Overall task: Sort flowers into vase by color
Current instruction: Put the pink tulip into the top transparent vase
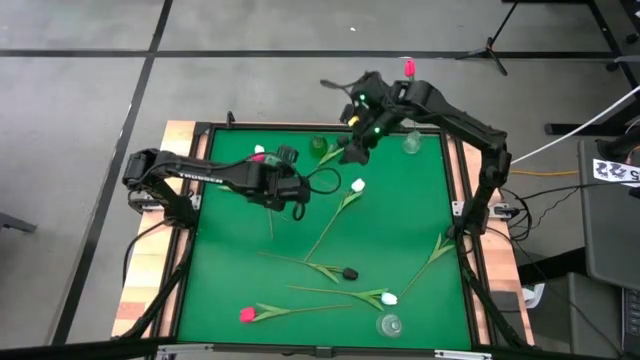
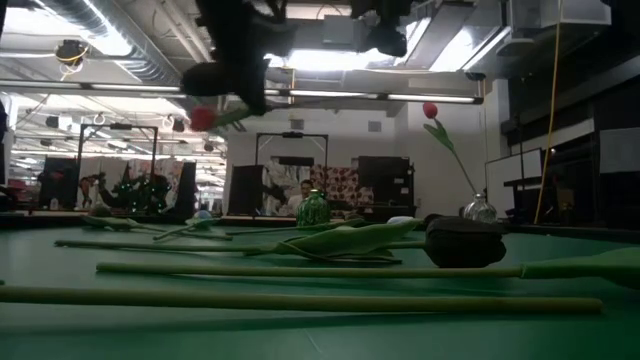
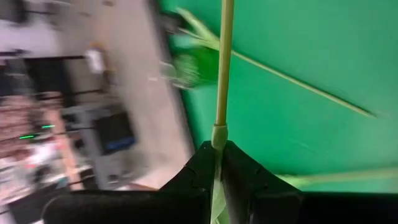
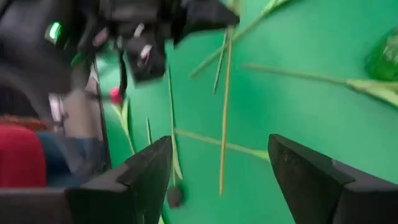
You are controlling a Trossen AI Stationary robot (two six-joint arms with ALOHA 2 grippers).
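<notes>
Long thin green stems (image 2: 300, 270) of artificial tulips lie flat across the green table mat (image 1: 400, 230) closest to the low camera, with a black tulip head (image 2: 465, 243) resting just behind them. Seen from above, the loose flowers are scattered over the near half of the mat: a white tulip (image 1: 358, 185) near the centre with its stem running diagonally, the black one, a second white tulip (image 1: 389, 298) and a pink tulip (image 1: 247, 314) near the front edge, close to a small clear glass vase (image 1: 390, 325). One red tulip (image 1: 408, 68) already stands in another clear glass vase (image 1: 412, 143) at the far right edge, its head high above the rim.

A pink-headed tulip (image 1: 258, 153) is lifted off the mat: the left gripper (image 3: 219, 149) is clamped together on its stem, which runs straight out between the dark fingers. A green glass vase (image 1: 322, 148) stands at the far edge, just beyond this flower.

Beside that green vase, the right gripper (image 4: 221, 180) hovers over the far edge with its fingers (image 4: 148, 174) spread apart and nothing between them. The dark left arm crosses its wrist view and blocks part of the mat.
</notes>
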